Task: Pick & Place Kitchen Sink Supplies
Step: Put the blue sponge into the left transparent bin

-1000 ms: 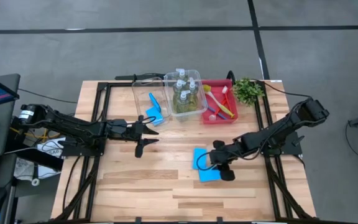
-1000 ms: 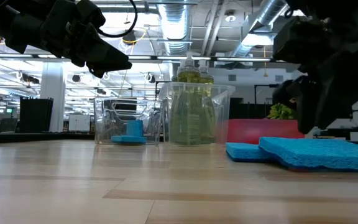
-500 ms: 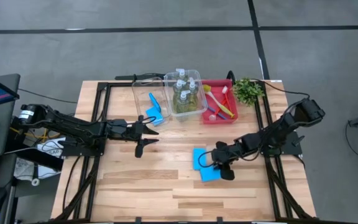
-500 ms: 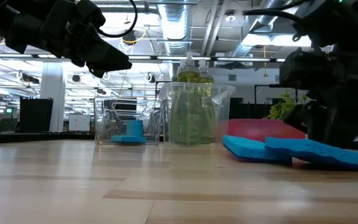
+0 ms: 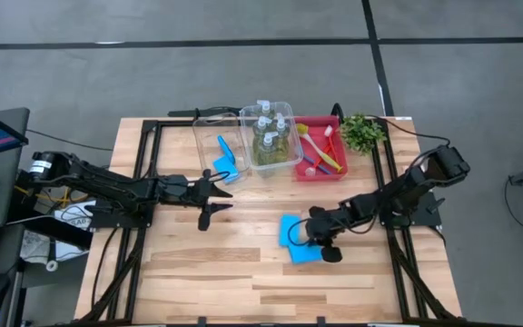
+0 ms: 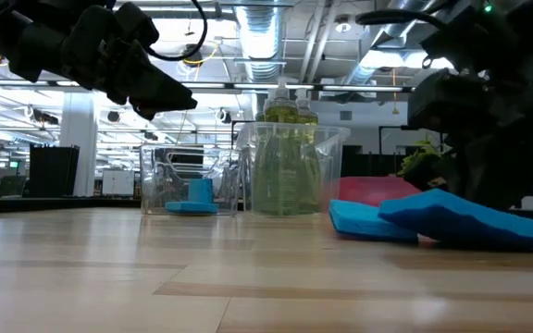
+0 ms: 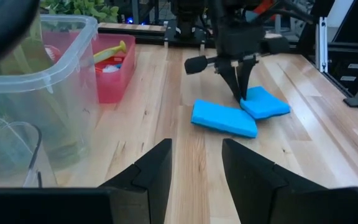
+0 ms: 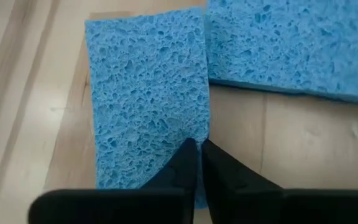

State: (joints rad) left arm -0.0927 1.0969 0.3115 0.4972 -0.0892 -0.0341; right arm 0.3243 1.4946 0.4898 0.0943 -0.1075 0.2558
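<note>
Two flat blue sponges lie on the wooden table. The held sponge point(image 5: 305, 253) point(image 8: 148, 93) is nearer the front edge, with my right gripper point(image 5: 312, 238) point(image 8: 199, 152) shut on it. The other sponge point(image 5: 288, 228) point(image 8: 291, 43) lies flat just beyond it. My left gripper point(image 5: 214, 195) point(image 7: 196, 149) hovers open above the table's left middle, holding nothing. A third sponge point(image 5: 227, 163) stands in a clear bin point(image 5: 209, 127). The bottles point(image 5: 267, 136) stand in a second clear bin, and the brushes point(image 5: 320, 150) lie in the red tray. My right gripper pinches the near sponge by one long edge point(image 8: 205, 134), close to a corner, between its two fingertips point(image 8: 188, 163). The fingers slant down from the table's right. The gripped side of the sponge point(image 6: 452, 215) is tipped up while its other side stays on the table.
A leafy green plant point(image 5: 361, 132) stands at the far right corner beside the red tray point(image 5: 334, 173). The bins and tray form a row along the table's far side. Bare wood stretches across the near half of the table point(image 5: 225, 272).
My right gripper has come down onto the near sponge and shut on its edge. That sponge, flat a second ago, now sits tipped, its gripped side raised and its other side still down.
</note>
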